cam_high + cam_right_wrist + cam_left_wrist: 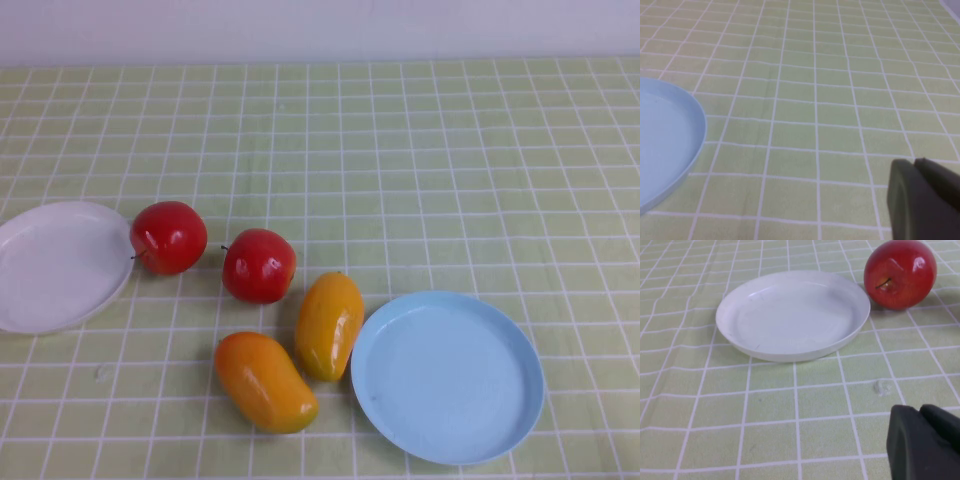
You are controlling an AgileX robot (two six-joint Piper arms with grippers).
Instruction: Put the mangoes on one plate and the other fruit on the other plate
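Two orange-yellow mangoes lie near the table's front: one (328, 324) beside the light blue plate (447, 377), the other (264, 381) to its left. Two red apples sit behind them, one (168, 237) touching the white plate's (58, 265) rim, the other (259, 265) to its right. Both plates hold nothing. Neither arm shows in the high view. My left gripper (921, 412) is shut and hovers short of the white plate (792, 315) and an apple (900, 273). My right gripper (916, 164) is shut, off to the side of the blue plate (665, 142).
A green checked cloth (420, 170) covers the whole table up to the white wall at the back. The two mangoes lie close together, and the right one nearly touches the blue plate's rim.
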